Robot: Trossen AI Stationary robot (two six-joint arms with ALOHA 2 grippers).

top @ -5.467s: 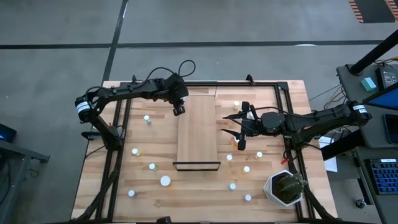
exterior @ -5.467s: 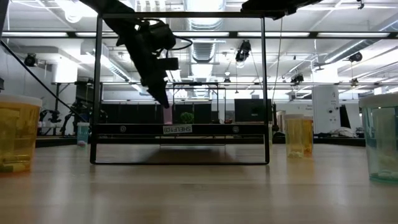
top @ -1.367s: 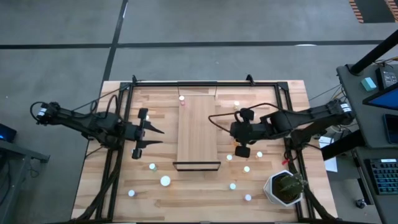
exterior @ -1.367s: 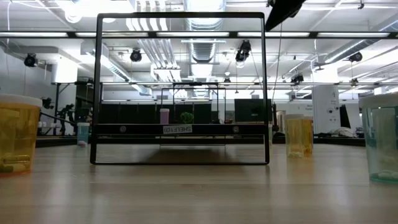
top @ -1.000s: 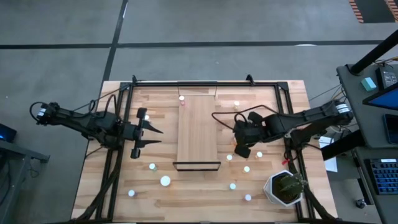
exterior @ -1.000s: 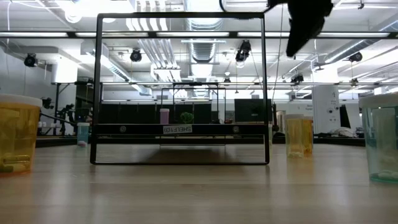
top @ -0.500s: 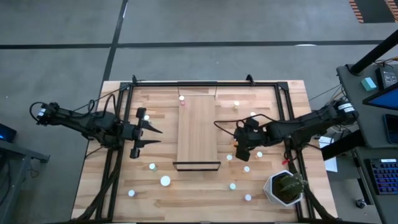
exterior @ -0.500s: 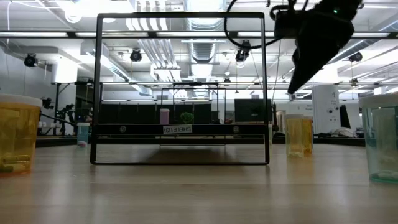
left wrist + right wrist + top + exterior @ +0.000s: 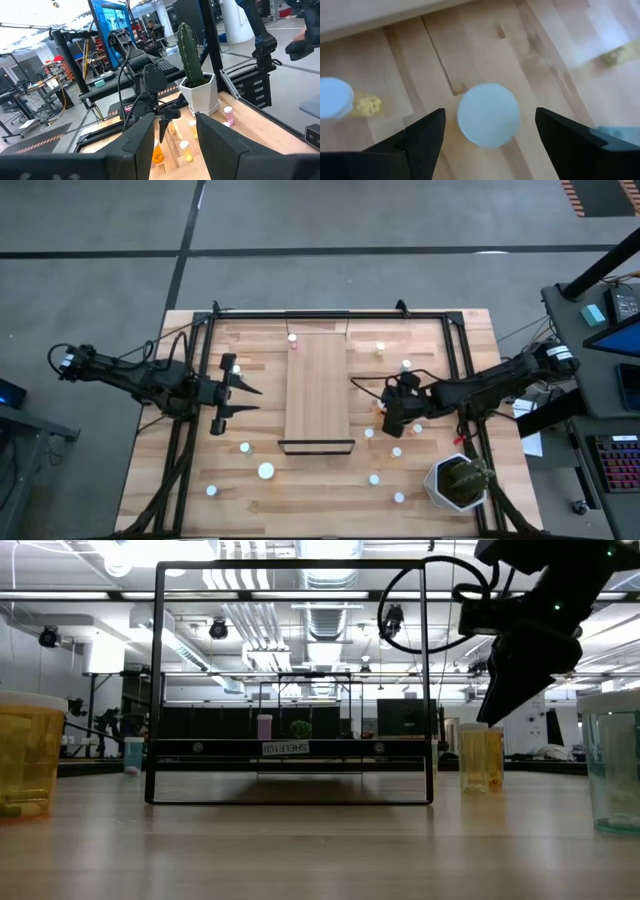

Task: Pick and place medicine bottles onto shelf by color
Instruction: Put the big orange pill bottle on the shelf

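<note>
The shelf [image 9: 318, 385] is a light-wood plank in the middle of the table, with a dark rail [image 9: 316, 446] at its near end. One pinkish bottle [image 9: 292, 338] stands on its far end. White-capped medicine bottles stand scattered on either side. My right gripper [image 9: 385, 420] is open and points steeply down, right of the shelf. Its fingers [image 9: 422, 137] stand on either side of a white cap [image 9: 488, 114] below, apart from it. My left gripper [image 9: 246, 394] waits open and level, left of the shelf.
More bottles [image 9: 397, 451] [image 9: 418, 428] [image 9: 369, 433] stand close around my right gripper, and others [image 9: 245, 447] [image 9: 266, 471] at the near left. A potted cactus [image 9: 458, 482] is at the near right corner. A dark frame [image 9: 455, 370] borders the table.
My right gripper has come down from well above the table, and now hangs low over the bottles right of the shelf. My left gripper has let go of the pinkish bottle on the shelf. The other bottles have stayed where they were.
</note>
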